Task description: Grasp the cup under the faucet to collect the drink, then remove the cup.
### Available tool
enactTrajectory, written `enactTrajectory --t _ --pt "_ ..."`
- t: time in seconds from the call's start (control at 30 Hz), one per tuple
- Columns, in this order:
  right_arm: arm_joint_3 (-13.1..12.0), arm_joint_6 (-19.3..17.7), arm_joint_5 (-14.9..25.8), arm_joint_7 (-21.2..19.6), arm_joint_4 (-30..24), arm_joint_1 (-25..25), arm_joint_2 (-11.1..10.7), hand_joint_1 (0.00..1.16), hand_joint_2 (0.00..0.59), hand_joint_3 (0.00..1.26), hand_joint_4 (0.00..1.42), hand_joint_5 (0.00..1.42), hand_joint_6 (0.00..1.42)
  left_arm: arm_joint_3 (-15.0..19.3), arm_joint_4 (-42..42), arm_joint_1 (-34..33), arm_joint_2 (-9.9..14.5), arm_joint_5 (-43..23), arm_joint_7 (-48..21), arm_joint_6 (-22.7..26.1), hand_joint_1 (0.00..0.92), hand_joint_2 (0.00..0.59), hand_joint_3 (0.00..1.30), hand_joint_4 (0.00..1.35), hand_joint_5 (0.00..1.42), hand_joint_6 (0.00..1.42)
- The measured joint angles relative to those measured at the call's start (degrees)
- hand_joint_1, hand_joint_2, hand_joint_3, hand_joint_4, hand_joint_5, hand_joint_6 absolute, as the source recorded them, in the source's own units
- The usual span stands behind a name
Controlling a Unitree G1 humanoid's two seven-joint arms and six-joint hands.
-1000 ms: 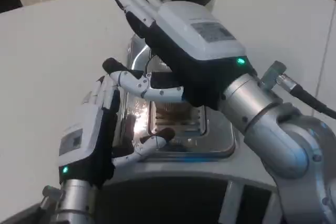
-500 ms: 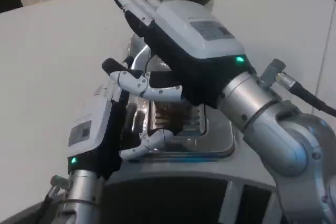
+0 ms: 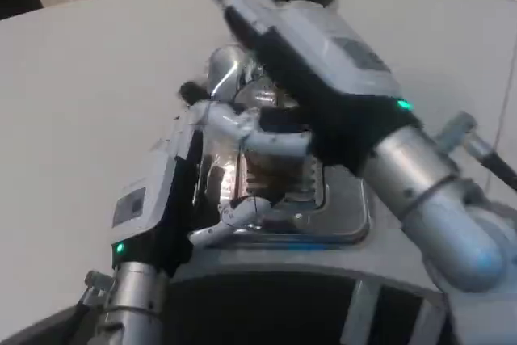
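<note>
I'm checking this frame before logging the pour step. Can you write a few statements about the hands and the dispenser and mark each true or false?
1. The right hand is raised above the metal drip tray. True.
2. The left hand lies flat on the white table, far from the tray. False: it stands at the tray's left edge.
3. A green light shows on each hand. True.
4. The tray sits on a wooden table. False: the table is white.
5. The cup is plainly visible in the right hand. False: the blur and the hands hide whether any cup is held.
</note>
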Motion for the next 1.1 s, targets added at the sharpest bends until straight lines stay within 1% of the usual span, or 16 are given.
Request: enactTrajectory --t 0.07,0.1,0.13,0.17,0.2,0.3,0.37,0.43,0.53,0.63,0.73,0.8,0.9,0.97,1.0,1.1 --pt "-3.65 0.01 3.99 -2.18 -1.07 3.12 1.28 0.66 0.453 0.00 0.00 0.00 0.00 -0.47 0.28 -0.50 -0.14 0.00 0.00 -0.09 0.234 0.051 0.00 0.00 0.04 0.10" --pt "-4.10 -0.03 4.41 -2.66 -1.27 3.58 1.40 0.66 0.453 0.00 0.00 0.00 0.00 -0.56 0.40 -0.53 -0.14 -0.01 0.00 -0.12 0.232 0.051 0.00 0.00 0.04 0.09" --pt "-5.88 -0.56 6.96 -3.87 -1.47 5.47 1.89 0.66 0.451 0.00 0.00 0.00 0.00 -0.92 0.89 -0.72 -0.22 -0.04 0.00 -0.32 0.231 0.051 0.00 0.00 0.04 0.09" --pt "-6.44 -0.62 7.54 -4.31 -1.47 6.17 2.07 0.66 0.449 0.00 0.00 0.00 0.00 -1.00 1.10 -0.71 -0.23 -0.07 -0.01 -0.45 0.231 0.051 0.00 0.00 0.04 0.09" --pt "-8.36 -1.04 10.35 -5.19 -1.48 7.95 2.53 0.66 0.449 0.00 0.00 0.00 0.00 -1.37 1.79 -0.98 -0.23 -0.15 -0.09 -0.69 0.231 0.051 0.00 0.00 0.04 0.09" --pt "-11.97 -2.04 13.90 -7.36 -1.48 10.37 2.38 0.66 0.446 0.00 0.00 0.00 0.00 -1.83 2.97 -1.22 -0.24 -0.18 -0.46 -0.95 0.230 0.051 0.00 0.00 0.04 0.09" --pt "-13.62 -3.30 14.80 -8.75 -1.49 11.21 1.60 0.66 0.444 0.00 0.00 0.00 0.00 -1.96 3.44 -1.62 -0.35 -0.19 -0.47 -1.00 0.229 0.051 0.00 0.00 0.04 0.09" --pt "-14.68 -5.23 15.16 -9.81 -1.80 12.68 0.29 0.65 0.442 0.00 0.00 0.00 0.00 -2.14 4.00 -2.59 -0.64 -0.21 -0.47 -1.16 0.229 0.051 0.00 0.00 0.03 0.08" --pt "-15.19 -6.99 15.16 -9.94 -3.59 15.72 -1.29 0.65 0.443 0.00 0.00 0.00 0.00 -2.43 4.69 -3.54 -0.89 -0.28 -0.73 -1.61 0.229 0.051 0.00 0.00 0.03 0.08" --pt "-16.20 -8.71 14.66 -9.45 -7.51 21.01 -4.81 0.70 0.441 0.00 0.00 0.00 0.00 -3.05 6.14 -4.83 -1.05 -0.31 -1.58 -1.71 0.231 0.051 0.00 0.00 0.03 0.08" --pt "-17.11 -9.12 14.64 -8.19 -10.52 24.74 -7.28 0.72 0.447 0.00 0.00 0.00 0.00 -3.22 6.81 -5.48 -1.32 -0.35 -1.53 -1.94 0.243 0.058 0.00 0.00 0.03 0.09" --pt "-18.39 -10.20 14.17 -6.93 -12.69 28.64 -9.91 0.75 0.446 0.00 0.00 0.00 0.00 -3.25 7.79 -6.07 -1.78 -0.47 -1.24 -2.26 0.259 0.058 0.00 0.00 0.04 0.09" --pt "-20.69 -12.35 13.68 -5.71 -14.65 35.10 -12.90 0.76 0.447 0.00 0.00 0.00 0.00 -3.18 9.26 -6.80 -2.45 -0.53 0.31 -3.07 0.262 0.058 0.00 0.00 0.04 0.10" --pt "-23.60 -14.36 13.61 -5.31 -15.87 40.75 -14.41 0.76 0.448 0.00 0.00 0.00 0.00 -3.12 10.04 -7.19 -3.08 -0.55 1.69 -3.61 0.263 0.058 0.00 0.00 0.04 0.10" --pt "-24.16 -14.52 13.57 -5.24 -16.03 41.99 -14.73 0.76 0.449 0.00 0.00 0.00 0.00 -3.07 10.18 -7.20 -3.08 -0.55 2.01 -3.71 0.263 0.058 0.00 0.00 0.04 0.10" --pt "-28.71 -18.07 13.57 -5.16 -16.45 50.04 -15.91 0.77 0.448 0.00 0.00 0.00 0.00 -2.97 11.20 -7.66 -3.34 -0.55 3.15 -4.12 0.264 0.058 0.00 0.00 0.05 0.11"
